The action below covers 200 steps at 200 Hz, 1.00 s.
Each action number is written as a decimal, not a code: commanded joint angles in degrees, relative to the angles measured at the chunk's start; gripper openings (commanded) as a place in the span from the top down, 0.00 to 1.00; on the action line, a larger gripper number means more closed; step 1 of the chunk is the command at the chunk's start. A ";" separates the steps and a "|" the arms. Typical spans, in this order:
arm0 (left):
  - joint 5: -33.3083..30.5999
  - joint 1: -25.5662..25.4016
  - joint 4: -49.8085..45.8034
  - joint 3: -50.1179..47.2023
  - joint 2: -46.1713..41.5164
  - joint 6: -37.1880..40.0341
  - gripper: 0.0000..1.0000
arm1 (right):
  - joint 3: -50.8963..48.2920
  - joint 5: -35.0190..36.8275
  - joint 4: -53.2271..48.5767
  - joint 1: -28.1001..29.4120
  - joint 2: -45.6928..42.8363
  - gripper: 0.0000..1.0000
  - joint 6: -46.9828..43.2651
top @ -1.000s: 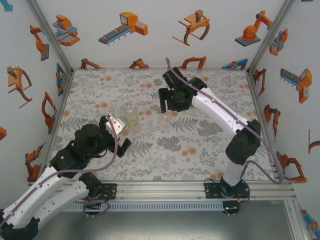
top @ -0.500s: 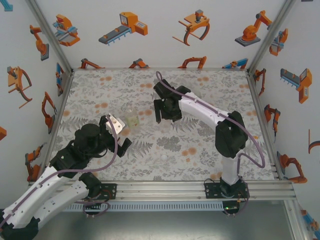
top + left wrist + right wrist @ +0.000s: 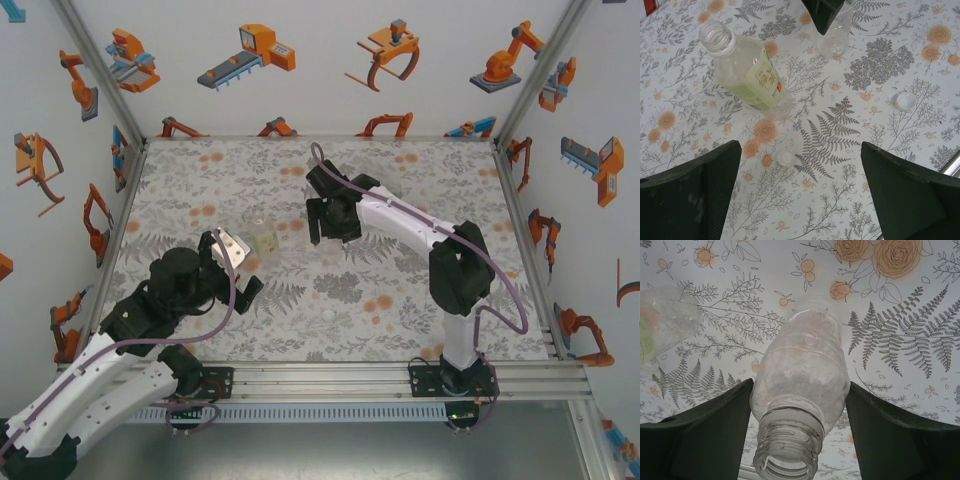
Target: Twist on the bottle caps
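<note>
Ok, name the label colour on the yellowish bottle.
Pale yellow-green label, clearest from the left wrist.

Lettering shows on the label (image 3: 765,80) of the yellowish bottle (image 3: 740,60), at 10 o'clock in the left wrist view. It has green characters running along the bottle and a small red mark (image 3: 778,88) at the label's lower corner, all too small to read. In the right wrist view the yellowish bottle (image 3: 662,325) sits at 9 o'clock, and the green print on its label (image 3: 646,342) is too blurred to read.
</note>
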 commanded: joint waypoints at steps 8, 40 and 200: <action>0.69 0.21 0.92 -0.43 -0.60 0.35 0.04 | 0.29 1.20 0.32 0.47 0.87 0.33 0.54; 0.87 0.23 0.84 -0.43 -0.52 0.47 0.04 | 0.29 0.78 0.30 0.47 1.25 0.38 0.49; 21.60 0.28 17.49 -4.09 -1.69 1.69 0.06 | -11.59 -14.01 0.18 1.52 -24.10 0.57 1.13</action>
